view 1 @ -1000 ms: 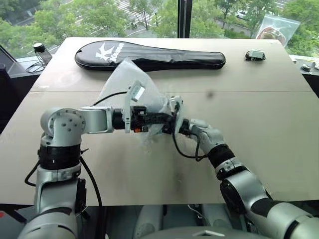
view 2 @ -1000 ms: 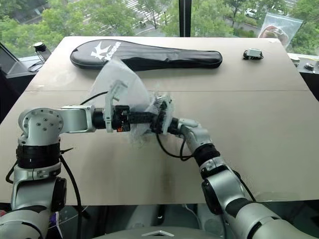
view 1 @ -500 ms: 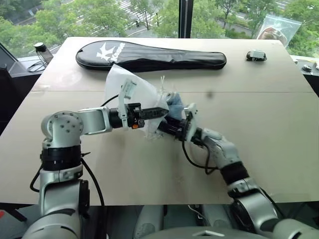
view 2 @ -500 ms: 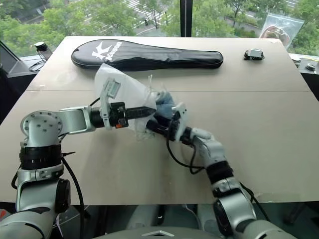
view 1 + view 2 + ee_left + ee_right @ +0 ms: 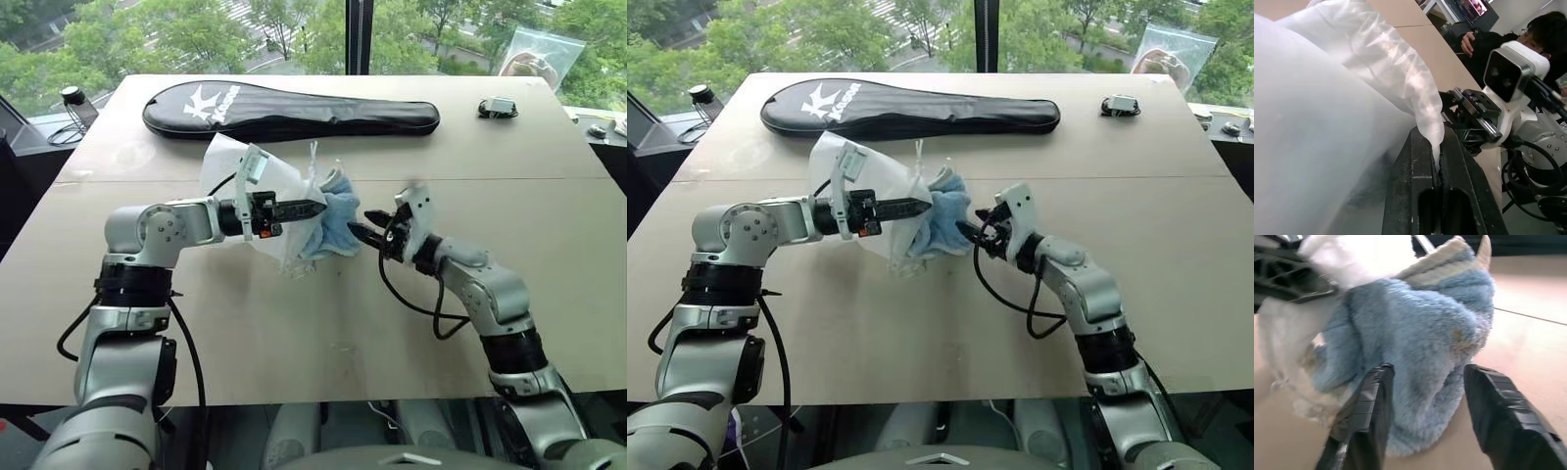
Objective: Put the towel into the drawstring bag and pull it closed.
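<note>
Right gripper (image 5: 370, 221) has backed off toward frame center-right, jaws now spread, holding nothing; towel (image 5: 331, 217) hangs half out of the drawstring bag (image 5: 279, 196), which the left gripper (image 5: 315, 207) pinches tight.

The part of the towel (image 5: 333, 223) inside the drawstring bag (image 5: 279, 201) shows only as a vague shape through the translucent film, so how far it reaches in cannot be told. At the table's (image 5: 549, 274) far right corner the clear zip bag (image 5: 537, 57) is wholly in view, its brownish contents too small to make out. In the left wrist view a person (image 5: 1528, 39) is partly hidden behind the right gripper's (image 5: 368, 225) camera housing.
</note>
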`<state>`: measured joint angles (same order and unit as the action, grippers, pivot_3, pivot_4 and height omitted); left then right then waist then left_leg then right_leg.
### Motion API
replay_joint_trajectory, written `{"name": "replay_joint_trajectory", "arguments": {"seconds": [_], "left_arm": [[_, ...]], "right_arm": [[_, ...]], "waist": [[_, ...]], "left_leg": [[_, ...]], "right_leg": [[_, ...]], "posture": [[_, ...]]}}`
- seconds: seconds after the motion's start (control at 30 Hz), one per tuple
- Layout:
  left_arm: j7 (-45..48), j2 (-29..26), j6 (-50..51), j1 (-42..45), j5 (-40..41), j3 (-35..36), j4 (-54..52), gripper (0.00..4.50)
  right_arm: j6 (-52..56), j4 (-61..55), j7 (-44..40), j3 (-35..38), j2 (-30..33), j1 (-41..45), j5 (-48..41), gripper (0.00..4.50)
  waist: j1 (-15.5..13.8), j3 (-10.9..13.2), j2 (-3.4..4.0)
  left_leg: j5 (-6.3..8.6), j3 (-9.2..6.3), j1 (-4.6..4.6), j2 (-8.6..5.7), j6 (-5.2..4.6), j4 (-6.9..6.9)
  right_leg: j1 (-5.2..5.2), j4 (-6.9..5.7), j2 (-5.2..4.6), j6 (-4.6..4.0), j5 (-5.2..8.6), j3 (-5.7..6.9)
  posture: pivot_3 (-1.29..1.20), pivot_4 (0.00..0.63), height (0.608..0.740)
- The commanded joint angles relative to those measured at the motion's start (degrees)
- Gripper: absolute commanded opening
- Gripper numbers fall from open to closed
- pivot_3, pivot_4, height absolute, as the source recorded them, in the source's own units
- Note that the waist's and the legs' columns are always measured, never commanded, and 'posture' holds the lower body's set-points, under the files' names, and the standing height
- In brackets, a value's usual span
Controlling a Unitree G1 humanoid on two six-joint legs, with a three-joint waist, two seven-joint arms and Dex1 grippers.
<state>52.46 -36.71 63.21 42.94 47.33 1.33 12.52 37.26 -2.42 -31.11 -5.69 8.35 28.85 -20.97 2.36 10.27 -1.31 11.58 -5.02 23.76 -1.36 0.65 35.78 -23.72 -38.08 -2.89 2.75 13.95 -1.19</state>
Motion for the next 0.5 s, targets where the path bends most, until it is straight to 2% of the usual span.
{"name": "replay_joint_trajectory", "arguments": {"seconds": [0.03, 0.17, 0.3, 0.37, 0.4, 0.5], "left_arm": [[-0.14, 1.06, -1.12, 1.34, -0.86, 1.08, -1.46, 0.00], [-1.79, 2.40, -0.30, 0.96, -0.81, 2.89, -2.46, 0.00], [-3.89, 3.58, 0.53, -0.04, 0.05, 4.68, -4.38, 0.00], [-4.76, 3.98, 0.91, -0.48, 0.11, 5.37, -5.23, 0.00], [-6.13, 4.43, 1.73, -0.49, 0.40, 6.21, -5.51, 0.00], [-8.85, 5.39, 3.59, -0.03, 0.89, 7.83, -5.92, 0.00]], "right_arm": [[-1.41, 4.19, -1.17, 0.05, -1.27, 3.87, -0.48, 4.30], [0.07, 13.08, -3.55, 0.36, -3.44, 8.61, -1.54, 4.41], [-4.48, 25.22, -6.24, -2.46, -4.72, 13.34, 2.55, 4.41], [-9.69, 28.01, -8.06, -2.17, -5.64, 13.96, 3.04, 3.84], [-11.66, 25.65, -9.59, -1.82, -5.95, 13.12, 2.12, 3.69], [-15.55, 18.67, -12.95, -3.56, -5.27, 10.38, 2.23, 2.38]], "waist": [[0.02, 0.00, 0.00], [0.06, 0.00, 0.00], [0.19, 0.00, 0.00], [0.18, 0.00, 0.00], [0.16, 0.00, 0.00], [0.14, 0.00, 0.01]], "left_leg": [[0.00, 0.00, 0.00, 0.00, 0.00, 0.00], [0.00, -0.02, -0.01, -0.01, 0.00, 0.00], [0.00, 0.00, -0.03, -0.03, 0.00, 0.00], [0.00, -0.02, -0.02, -0.02, 0.00, 0.00], [0.00, -0.02, -0.02, -0.02, 0.00, -0.01], [0.00, -0.05, 0.01, -0.02, 0.00, 0.01]], "right_leg": [[0.00, -0.01, 0.00, 0.00, 0.00, 0.00], [0.00, -0.02, 0.02, 0.00, 0.00, 0.03], [0.00, -0.04, 0.02, -0.01, -0.01, 0.01], [0.00, -0.05, 0.02, -0.01, -0.01, 0.03], [0.00, -0.05, 0.02, -0.01, -0.01, 0.03], [0.00, -0.04, 0.01, 0.00, -0.01, 0.04]], "posture": [[0.00, 0.150, 0.740], [0.00, 0.150, 0.740], [0.00, 0.150, 0.740], [0.00, 0.150, 0.740], [0.00, 0.150, 0.740], [0.00, 0.150, 0.740]]}}
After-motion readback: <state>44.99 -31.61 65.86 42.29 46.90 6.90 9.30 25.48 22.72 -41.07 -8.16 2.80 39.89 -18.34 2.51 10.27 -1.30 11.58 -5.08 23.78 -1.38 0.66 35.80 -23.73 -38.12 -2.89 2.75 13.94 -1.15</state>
